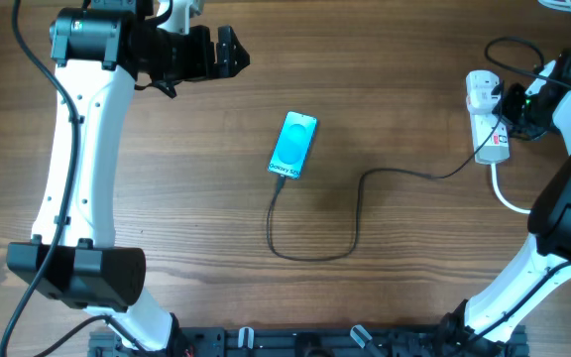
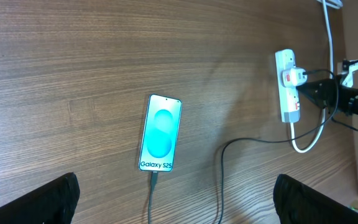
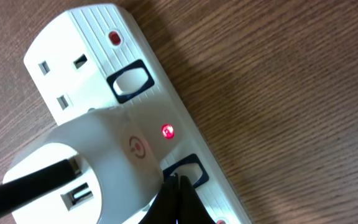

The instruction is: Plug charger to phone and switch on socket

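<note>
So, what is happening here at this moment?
The right gripper, its fingers closed together, has its tip on a rocker switch of the socket, next to the white adapter; a red light beside it is lit. The charger runs from the socket to the phone and seems plugged into its lower end. The left gripper is open, away from everything.
</note>
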`<state>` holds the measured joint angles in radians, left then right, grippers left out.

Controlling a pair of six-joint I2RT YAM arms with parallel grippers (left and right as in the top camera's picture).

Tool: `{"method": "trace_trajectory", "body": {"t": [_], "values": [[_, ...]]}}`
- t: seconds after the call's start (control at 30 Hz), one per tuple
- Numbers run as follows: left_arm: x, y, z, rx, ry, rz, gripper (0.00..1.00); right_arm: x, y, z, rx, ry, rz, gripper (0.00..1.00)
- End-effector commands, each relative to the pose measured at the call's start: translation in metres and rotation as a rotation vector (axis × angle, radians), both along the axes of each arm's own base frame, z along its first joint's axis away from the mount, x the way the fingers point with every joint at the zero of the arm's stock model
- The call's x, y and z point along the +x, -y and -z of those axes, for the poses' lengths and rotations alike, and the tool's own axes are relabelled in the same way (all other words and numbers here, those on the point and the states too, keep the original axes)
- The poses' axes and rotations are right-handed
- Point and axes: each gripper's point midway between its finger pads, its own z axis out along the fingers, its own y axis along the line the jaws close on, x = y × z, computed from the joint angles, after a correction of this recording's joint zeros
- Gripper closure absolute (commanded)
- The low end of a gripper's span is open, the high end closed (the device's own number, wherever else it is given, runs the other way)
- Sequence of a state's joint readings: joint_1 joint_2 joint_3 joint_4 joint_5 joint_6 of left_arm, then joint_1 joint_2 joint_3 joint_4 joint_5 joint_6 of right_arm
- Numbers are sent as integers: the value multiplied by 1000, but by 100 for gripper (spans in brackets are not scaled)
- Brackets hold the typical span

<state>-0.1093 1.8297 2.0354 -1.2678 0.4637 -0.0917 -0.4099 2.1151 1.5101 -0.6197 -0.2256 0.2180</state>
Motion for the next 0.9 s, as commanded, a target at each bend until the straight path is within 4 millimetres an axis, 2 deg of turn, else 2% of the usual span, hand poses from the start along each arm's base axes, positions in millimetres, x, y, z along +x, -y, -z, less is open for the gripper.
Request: {"method": "trace_trajectory", "body": {"t": [0.0,0.1,0.17,0.27,0.33,0.37,0.43,0.47,0.53,0.6,0.63,0.7,0.8,0.83,0.87], "values": [[1,-1,5,10,-11,-3,0,-5,-63,27,116,-72,-92,96],[1,-1,5,10,-11,-3,0,-9,-36,14,83,-80,-6,96],[1,-1,5,10,-11,-3,0,-13,-9,-14,74,-44,96,96],[1,-1,5,10,-11,-3,0,-27,29,-72,64,57,244,96],[1,-1,5,10,-11,-3,0,-35,39,-125,67,176,259,96],[1,-1,5,10,-11,-3,0,-38,34,-163,79,273,225,94],[1,-1,5,10,-11,-3,0,-46,22,-216,68,400,172,92],[1,-1,5,10,-11,-3,0,-55,11,-250,40,477,149,91],[1,-1,5,10,-11,-3,0,-67,-2,-282,11,541,127,91],[1,-1,5,10,-11,-3,0,-83,-36,-317,15,628,16,93],[1,-1,5,10,-11,-3,0,-98,-73,-341,0,697,-154,93],[1,-1,5,10,-11,-3,0,-123,-113,-356,-42,725,-304,93],[1,-1,5,10,-11,-3,0,-165,-161,-358,-80,708,-481,91],[1,-1,5,10,-11,-3,0,-175,-168,-353,-77,677,-485,87],[1,-1,5,10,-11,-3,0,-190,-176,-346,-63,636,-496,78]]}}
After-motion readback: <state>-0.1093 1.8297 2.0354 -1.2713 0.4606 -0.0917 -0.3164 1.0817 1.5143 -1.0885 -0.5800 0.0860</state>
